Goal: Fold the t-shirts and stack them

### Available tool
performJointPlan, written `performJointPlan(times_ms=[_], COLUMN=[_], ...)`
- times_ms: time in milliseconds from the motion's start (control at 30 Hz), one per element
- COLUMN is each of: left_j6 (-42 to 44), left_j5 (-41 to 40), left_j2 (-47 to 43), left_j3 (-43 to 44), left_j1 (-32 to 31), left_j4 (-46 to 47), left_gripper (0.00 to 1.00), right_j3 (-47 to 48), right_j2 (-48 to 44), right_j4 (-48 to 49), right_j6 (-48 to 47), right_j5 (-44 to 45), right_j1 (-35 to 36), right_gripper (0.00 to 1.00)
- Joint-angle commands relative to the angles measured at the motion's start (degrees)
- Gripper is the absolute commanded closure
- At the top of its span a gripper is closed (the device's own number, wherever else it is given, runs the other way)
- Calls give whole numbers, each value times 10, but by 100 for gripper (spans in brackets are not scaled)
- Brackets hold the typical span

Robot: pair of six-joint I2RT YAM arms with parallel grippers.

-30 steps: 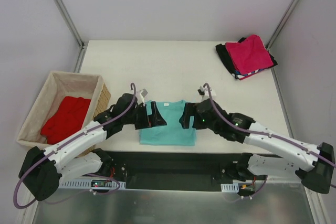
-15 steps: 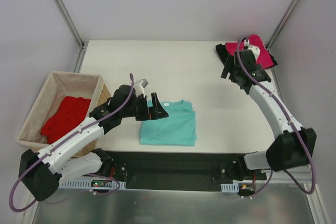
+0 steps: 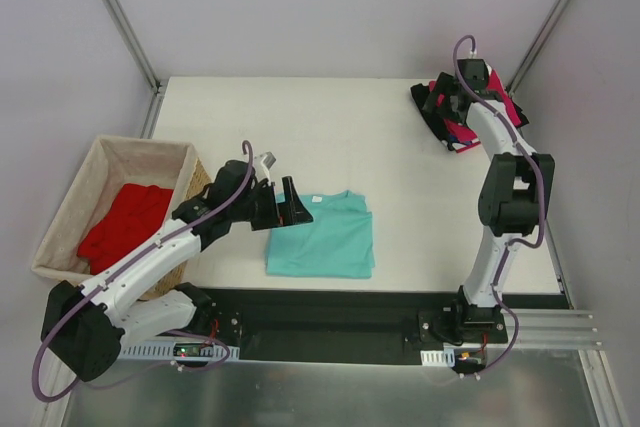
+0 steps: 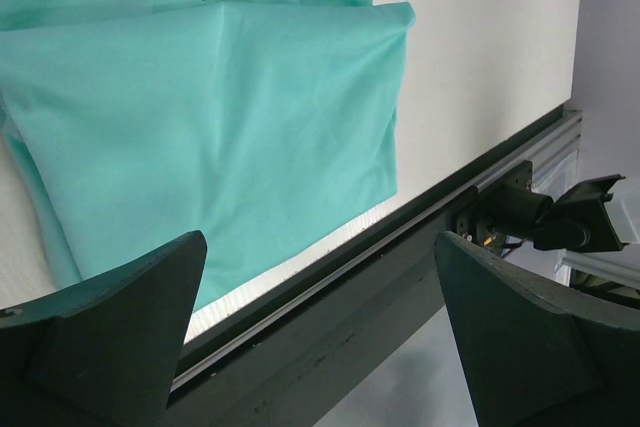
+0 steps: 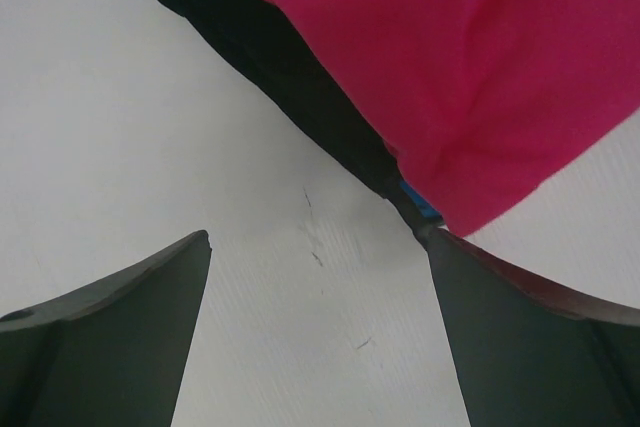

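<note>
Far left: wicker basket [image 3: 68, 209] beside the table [image 3: 300, 127] edge, bright red t-shirt [image 3: 125, 227] crumpled inside. Unfolded, likely last in the queue.

Next: left gripper [image 3: 296, 204] spread wide, pinching nothing, hovering over the left edge of the teal t-shirt [image 3: 325, 242]. Teal t-shirt folded into a flat rectangle at the near table edge, centre, well apart from the pile. Looks folded where both arms reach, not yet stacked.

Far right, back corner: stack with magenta t-shirt [image 5: 450, 57] on top, black t-shirt [image 5: 270, 57] under it, striped t-shirt [image 5: 420, 202] only a sliver at the edge. Parked in the corner, probably to keep the middle free for folding.

Right gripper [image 5: 318, 247] also spread wide, empty, aimed down just beside the stack's edge; contact with cloth not clear.

Guess at next step: carry teal onto magenta. Risk: fold slumping open in transit.
</note>
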Motion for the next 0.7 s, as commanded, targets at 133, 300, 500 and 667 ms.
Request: performJointPlan(times_ms=[133,300,500,667], left_j6=[31,42,43,43], left_j5=[44,57,64,66], left_j2=[46,73,90,92], left_j3=[10,22,25,24], left_j1=[37,51,56,63], left_j4=[-2,-2,5,6], left_gripper=[1,1,1,1], right_j3=[77,90,105,114], right_j2=[61,68,86,115], right_j4=[43,51,52,54], right_j6=[19,9,7,9], right_j5=[-74,-81,-93,-93], right_j1=[-33,-52,-65,-71], right_gripper=[6,6,6,6])
